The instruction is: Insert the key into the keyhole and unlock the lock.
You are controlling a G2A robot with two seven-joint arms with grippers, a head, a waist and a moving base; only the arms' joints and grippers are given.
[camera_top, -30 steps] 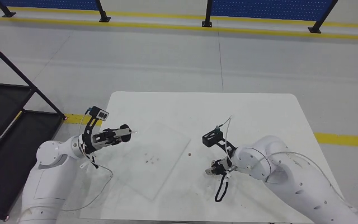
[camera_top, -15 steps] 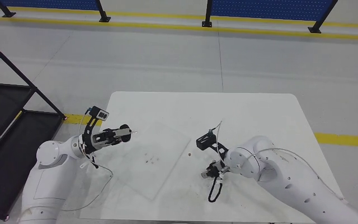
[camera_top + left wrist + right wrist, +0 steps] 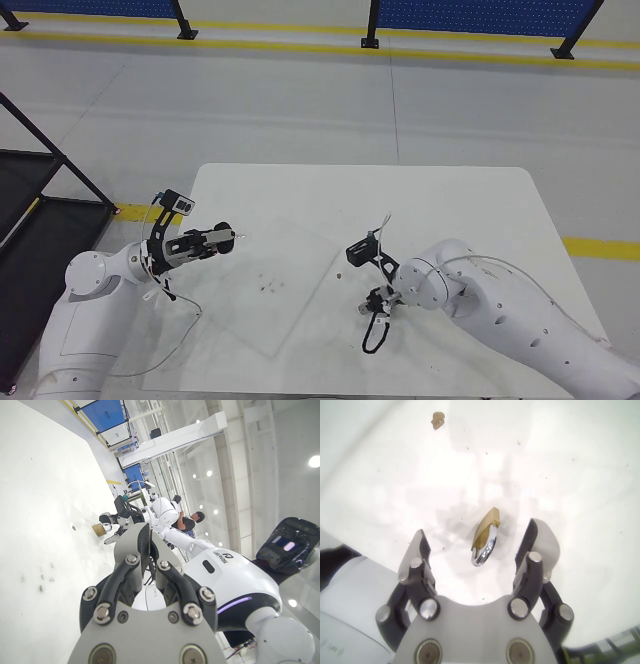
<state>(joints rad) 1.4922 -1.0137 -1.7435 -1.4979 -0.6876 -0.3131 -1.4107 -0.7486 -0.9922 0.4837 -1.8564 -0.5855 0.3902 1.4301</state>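
**Operator:** Report right claw status.

**Unit:** My right claw (image 3: 477,530) is spread wide, low over the worktop (image 3: 450,200). The lock (image 3: 486,535) lies on the worktop between my two fingers, apart from both. Its brass body points away from my wrist; its chrome shackle points toward it.

**Operator:** Report left claw status.

**Unit:** My left claw (image 3: 147,530) is closed, pads pressed together. It hangs near the worktop's left edge, well apart from the lock. I cannot tell whether anything sits between the pads.

**Operator:** List other items.

**Unit:** A small brown piece (image 3: 437,420) lies on the worktop near the lock, beyond its brass end. I cannot tell what it is. A faint rectangular mark shows on the worktop between my arms.
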